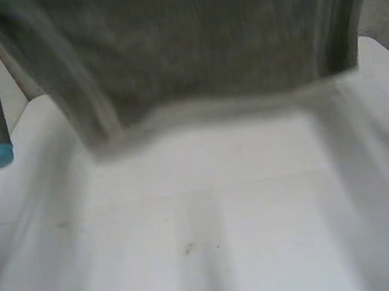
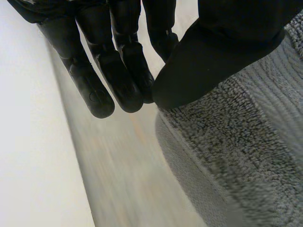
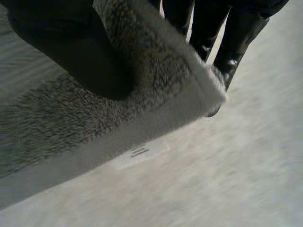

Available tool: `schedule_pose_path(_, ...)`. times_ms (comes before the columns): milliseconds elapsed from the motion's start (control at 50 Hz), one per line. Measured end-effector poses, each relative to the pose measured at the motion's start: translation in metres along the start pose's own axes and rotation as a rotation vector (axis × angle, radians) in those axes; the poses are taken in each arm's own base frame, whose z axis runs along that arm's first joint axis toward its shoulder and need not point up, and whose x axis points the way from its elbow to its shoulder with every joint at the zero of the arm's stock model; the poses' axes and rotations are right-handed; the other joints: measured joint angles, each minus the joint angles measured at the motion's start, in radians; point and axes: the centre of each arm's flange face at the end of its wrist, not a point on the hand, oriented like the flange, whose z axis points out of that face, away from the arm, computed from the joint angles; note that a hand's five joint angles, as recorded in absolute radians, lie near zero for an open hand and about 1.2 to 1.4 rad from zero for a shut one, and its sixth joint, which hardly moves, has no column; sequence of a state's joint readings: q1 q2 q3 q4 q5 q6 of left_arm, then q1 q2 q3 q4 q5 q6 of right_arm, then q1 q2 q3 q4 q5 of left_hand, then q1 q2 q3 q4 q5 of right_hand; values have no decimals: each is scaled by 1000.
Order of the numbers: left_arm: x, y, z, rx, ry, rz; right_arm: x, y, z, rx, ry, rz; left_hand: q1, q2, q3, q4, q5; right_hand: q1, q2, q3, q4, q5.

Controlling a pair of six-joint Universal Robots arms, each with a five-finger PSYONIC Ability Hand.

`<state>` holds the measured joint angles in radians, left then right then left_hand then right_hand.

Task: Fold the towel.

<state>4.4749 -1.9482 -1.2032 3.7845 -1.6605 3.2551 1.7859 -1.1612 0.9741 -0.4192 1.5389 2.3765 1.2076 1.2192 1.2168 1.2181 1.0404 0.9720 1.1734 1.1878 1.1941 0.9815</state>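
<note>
Evidently gripping, the left hand [image 2: 213, 56] presses its thumb onto one upper corner of the grey terry-cloth towel [image 1: 198, 39]. The right hand [image 3: 66, 52] pinches the other corner between its thumb and fingers [image 3: 236, 38]. The towel hangs between them above the white table [image 1: 252, 218]. It looks soft, limp and light, so it should drape freely, and the corners seem the best hold.

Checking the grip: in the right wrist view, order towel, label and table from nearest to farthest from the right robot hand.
1. Towel: its corner pinched in the right robot hand.
2. Label: just under the towel's hem.
3. Table: behind, beyond both.
</note>
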Motion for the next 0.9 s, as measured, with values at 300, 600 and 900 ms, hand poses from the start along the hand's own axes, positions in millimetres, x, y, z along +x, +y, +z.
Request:
schedule_pose_path(300, 2, 43, -64, -211, 12, -22, -56, 33, -79, -162, -436, 61, 0, 0, 0, 0, 0, 0, 0, 0, 3, 5)
schedule_pose_path(600, -24, 117, -172, -732, 21, 38, -115, 95, -187, -427, -862, 121, 0, 0, 0, 0, 0, 0, 0, 0, 3, 6)
schedule_pose_path(900, -59, 22, -207, -912, -1, 20, -37, 21, -242, -721, -1133, 172, 0, 0, 0, 0, 0, 0, 0, 0, 4, 6)
